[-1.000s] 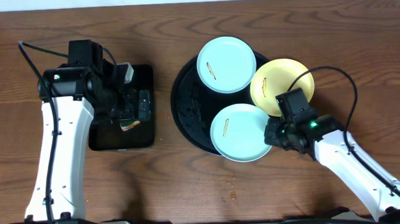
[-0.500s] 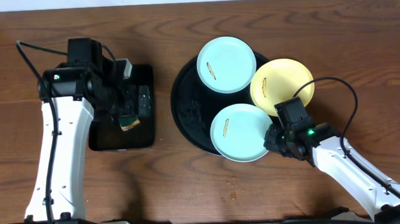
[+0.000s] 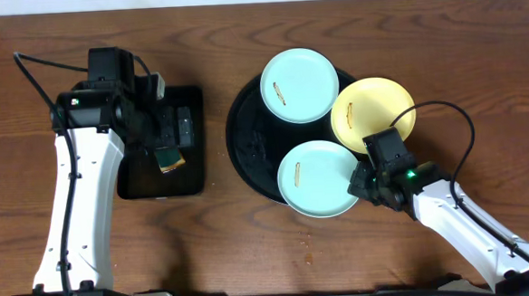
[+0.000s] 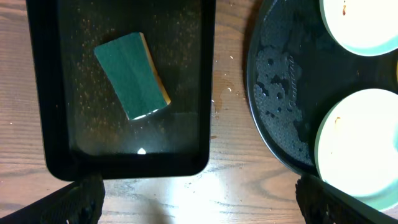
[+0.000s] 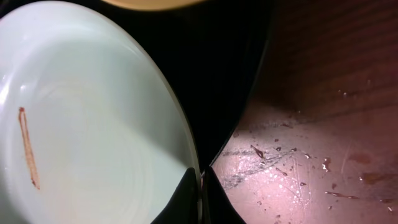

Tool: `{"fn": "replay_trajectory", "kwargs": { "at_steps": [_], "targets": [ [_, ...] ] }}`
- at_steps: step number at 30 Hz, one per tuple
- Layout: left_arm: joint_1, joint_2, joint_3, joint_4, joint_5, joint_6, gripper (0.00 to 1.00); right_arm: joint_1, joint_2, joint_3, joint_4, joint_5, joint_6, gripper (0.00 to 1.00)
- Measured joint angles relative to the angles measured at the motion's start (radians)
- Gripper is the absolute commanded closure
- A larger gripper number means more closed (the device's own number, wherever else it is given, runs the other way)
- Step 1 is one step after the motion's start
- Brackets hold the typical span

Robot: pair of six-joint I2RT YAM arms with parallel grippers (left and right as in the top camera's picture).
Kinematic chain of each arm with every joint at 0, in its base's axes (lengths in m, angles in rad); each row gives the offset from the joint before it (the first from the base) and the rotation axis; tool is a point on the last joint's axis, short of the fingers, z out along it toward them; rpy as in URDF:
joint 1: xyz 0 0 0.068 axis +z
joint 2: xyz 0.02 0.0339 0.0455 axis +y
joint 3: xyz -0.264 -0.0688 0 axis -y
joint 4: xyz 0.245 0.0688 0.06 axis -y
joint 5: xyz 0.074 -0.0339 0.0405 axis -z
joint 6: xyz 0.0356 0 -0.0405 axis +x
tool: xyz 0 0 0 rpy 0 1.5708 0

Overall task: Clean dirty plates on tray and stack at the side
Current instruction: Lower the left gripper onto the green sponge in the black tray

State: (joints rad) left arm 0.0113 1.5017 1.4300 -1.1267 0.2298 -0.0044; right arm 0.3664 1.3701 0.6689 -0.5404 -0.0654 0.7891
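The round black tray [image 3: 246,144] holds a far mint plate [image 3: 298,85] and a near mint plate [image 3: 316,177], each with a brown smear. A yellow plate [image 3: 376,110] overlaps the tray's right rim. My right gripper [image 3: 362,181] is shut on the near mint plate's right rim. In the right wrist view the fingers [image 5: 200,182] pinch that plate's edge [image 5: 93,118]. My left gripper [image 3: 168,126] is open and empty above the rectangular tray. Its fingers [image 4: 199,199] are spread wide in the left wrist view.
A black rectangular tray [image 3: 135,182] at the left holds a green and yellow sponge [image 3: 168,158], also in the left wrist view [image 4: 132,76]. Bare wood tabletop [image 3: 252,248] lies in front. Water drops wet the table [image 5: 311,162] beside the round tray.
My right gripper moved down a little at the near mint plate's rim. That plate has shifted slightly toward the front. My left gripper drew back a little from the sponge.
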Motion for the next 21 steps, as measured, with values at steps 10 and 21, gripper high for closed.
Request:
{"fn": "replay_trajectory", "kwargs": {
  "at_steps": [10, 21],
  "targets": [
    [0.000, 0.000, -0.106, 0.123, -0.009, -0.050, 0.11, 0.000, 0.000, 0.066, 0.028, 0.042, -0.163, 0.99],
    [0.000, 0.000, -0.317, 0.391, -0.188, -0.253, 0.18, 0.000, 0.000, 0.066, 0.005, 0.048, -0.203, 0.99]
  ]
}}
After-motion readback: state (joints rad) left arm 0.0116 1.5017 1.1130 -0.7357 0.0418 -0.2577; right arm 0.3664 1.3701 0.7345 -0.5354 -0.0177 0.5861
